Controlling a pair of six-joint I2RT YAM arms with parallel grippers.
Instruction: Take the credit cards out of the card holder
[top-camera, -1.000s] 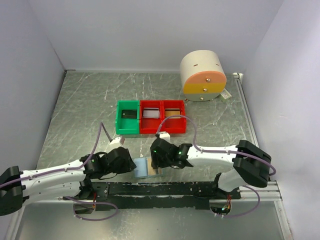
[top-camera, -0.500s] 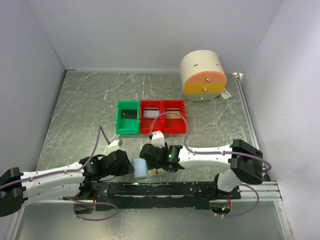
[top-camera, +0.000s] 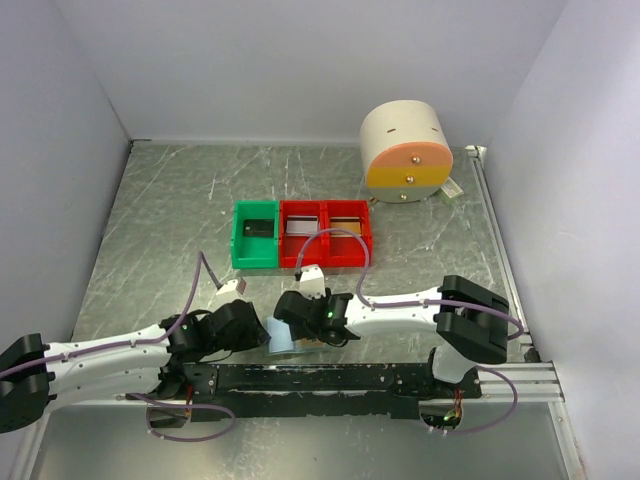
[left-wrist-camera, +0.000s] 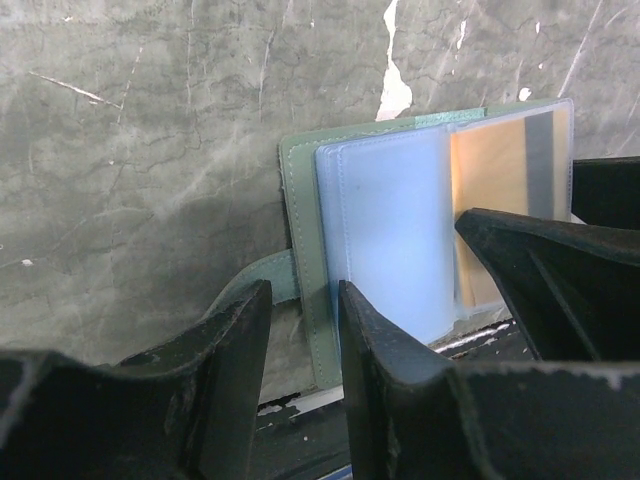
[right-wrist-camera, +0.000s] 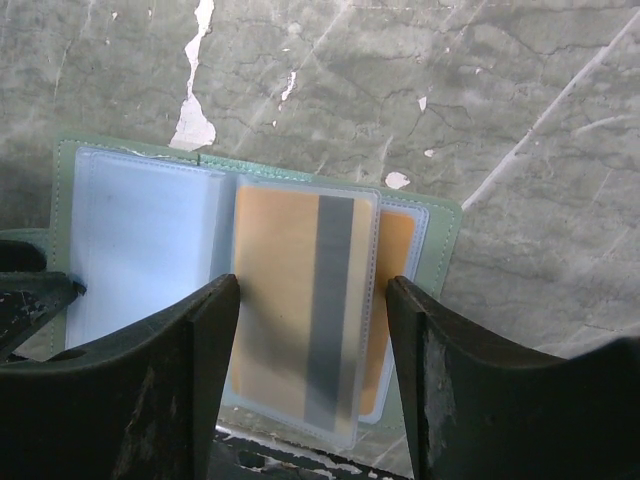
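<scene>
At the near edge, the left gripper (left-wrist-camera: 305, 290) is partly closed about the left border of the card holder (left-wrist-camera: 385, 230). Whether it clamps cannot be told. The holder lies open and flat on the table (top-camera: 150, 230), between both wrists. Over the last second the right gripper (right-wrist-camera: 312, 285) has swung left over the holder and widened. Its jaws now stand apart, straddling the clear pocket with the orange credit card (right-wrist-camera: 270, 300). A second card (right-wrist-camera: 398, 250) shows behind. Judgement: extraction is being lined up and no card is out yet. Farther back stand a green bin (top-camera: 255, 235), two red bins (top-camera: 325, 232) and a cream drum (top-camera: 405, 150).
</scene>
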